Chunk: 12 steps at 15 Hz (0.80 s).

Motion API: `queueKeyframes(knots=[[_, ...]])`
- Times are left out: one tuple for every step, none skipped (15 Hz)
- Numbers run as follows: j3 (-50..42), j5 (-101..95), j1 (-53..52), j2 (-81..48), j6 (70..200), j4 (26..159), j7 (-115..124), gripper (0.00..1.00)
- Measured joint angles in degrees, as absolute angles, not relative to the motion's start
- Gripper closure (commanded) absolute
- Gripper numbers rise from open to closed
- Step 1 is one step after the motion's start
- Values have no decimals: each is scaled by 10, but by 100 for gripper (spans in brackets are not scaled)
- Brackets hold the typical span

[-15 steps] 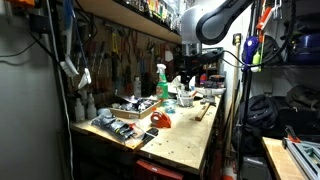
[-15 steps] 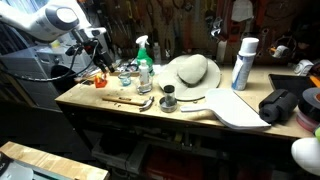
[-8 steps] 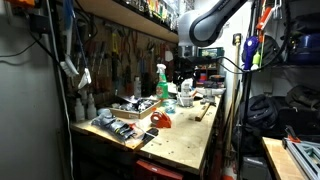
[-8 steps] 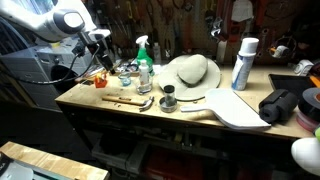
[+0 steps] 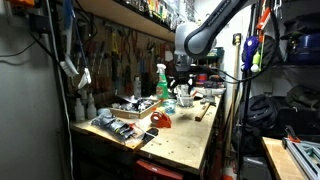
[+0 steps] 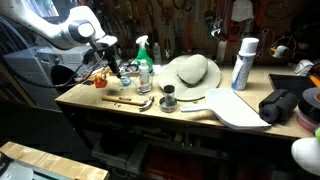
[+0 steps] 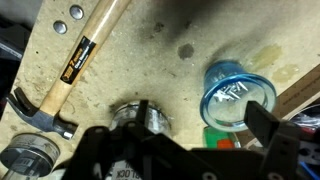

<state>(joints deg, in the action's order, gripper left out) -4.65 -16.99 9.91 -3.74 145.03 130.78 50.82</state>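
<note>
Gripper spread, nothing between the fingers. It hangs low over the back of the tabletop, seen in both exterior views. Nearest thing: blue-rimmed clear jar, upright on the tabletop, just beside one finger; cannot tell if they touch. A round clear container sits by the other finger, partly hidden by it. Wood-handled hammer lies flat and diagonal, its head toward the lower picture edge, apart from the jar. Second round container near the hammer head. In the exterior views, a green spray bottle stands just beside the gripper. Straw hat and white aerosol can are farther along, well apart.
</note>
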Motion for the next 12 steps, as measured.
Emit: queueKeyframes(knots=[[-52, -174, 97, -45, 1450, 1305, 520, 30], [-56, -176, 94, -52, 1450, 1304, 528, 39], [-60, -176, 91, -59, 1450, 1304, 531, 47], [-62, -175, 88, -65, 1450, 1304, 532, 55], [-64, -175, 84, -71, 1450, 1304, 532, 63], [-65, -174, 80, -74, 1450, 1304, 532, 70], [-65, -173, 76, -77, 1450, 1304, 532, 78], [-66, -173, 72, -78, 1450, 1304, 532, 85], [-66, -172, 69, -79, 1450, 1304, 532, 90], [-66, -172, 66, -80, 1450, 1304, 532, 75], [-66, -172, 63, -80, 1450, 1304, 532, 55], [-67, -172, 61, -81, 1450, 1304, 532, 55]])
